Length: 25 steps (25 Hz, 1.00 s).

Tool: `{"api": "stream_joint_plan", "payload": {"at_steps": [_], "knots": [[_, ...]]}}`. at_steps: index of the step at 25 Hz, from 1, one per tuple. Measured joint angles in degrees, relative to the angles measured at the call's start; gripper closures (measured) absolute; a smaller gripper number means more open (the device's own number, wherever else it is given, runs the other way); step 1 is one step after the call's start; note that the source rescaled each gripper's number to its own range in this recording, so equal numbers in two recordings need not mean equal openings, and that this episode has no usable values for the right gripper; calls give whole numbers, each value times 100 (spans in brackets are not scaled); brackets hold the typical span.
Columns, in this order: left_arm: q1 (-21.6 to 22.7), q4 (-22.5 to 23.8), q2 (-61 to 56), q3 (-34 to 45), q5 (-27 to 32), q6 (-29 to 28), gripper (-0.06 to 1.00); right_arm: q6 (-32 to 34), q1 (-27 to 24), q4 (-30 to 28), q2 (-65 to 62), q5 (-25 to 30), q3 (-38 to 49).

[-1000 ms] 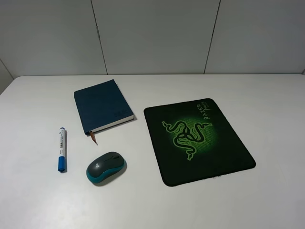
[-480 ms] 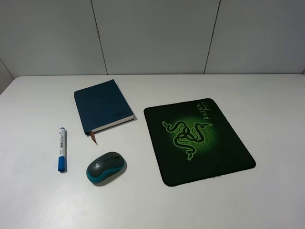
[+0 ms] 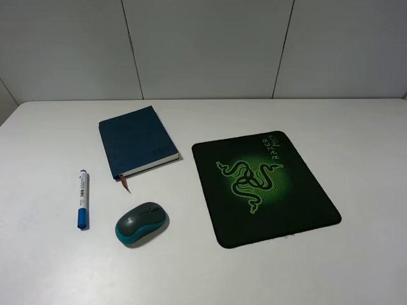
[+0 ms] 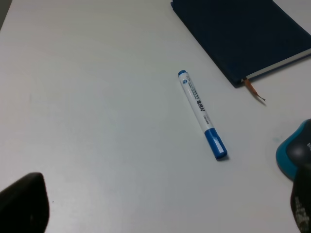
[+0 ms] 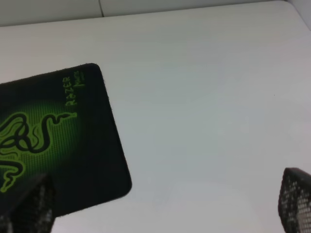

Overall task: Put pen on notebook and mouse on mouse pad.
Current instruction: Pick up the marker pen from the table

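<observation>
The pen [image 3: 82, 198], white with a blue cap, lies on the table at the left, also seen in the left wrist view [image 4: 201, 114]. The dark blue notebook [image 3: 137, 141] lies closed behind it, its ribbon hanging toward the front. The mouse [image 3: 141, 223] sits on the bare table between pen and mouse pad [image 3: 264, 187]. Neither gripper shows in the exterior view. My left gripper [image 4: 163, 208] hovers open short of the pen, with the notebook [image 4: 243, 39] and the mouse [image 4: 287, 153] at the frame's edges. My right gripper [image 5: 160, 201] is open over the table beside the mouse pad [image 5: 58, 141].
The white table [image 3: 356, 140] runs back to a grey panelled wall [image 3: 203, 44]. Only the four task objects lie on it.
</observation>
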Motion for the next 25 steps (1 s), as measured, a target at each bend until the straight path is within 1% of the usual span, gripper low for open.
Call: {"api": "stream_joint_plan", "payload": {"at_steps": [19,21,25], "knots": [[0,5,0,0,0,0,-6,0,0,0,0,0,0],[0,11,0,-25,74,0,-6,0,0,0,0,0,0],[0,-1,208,-362,494,0,-6,0,0,0,0,0,0]]}}
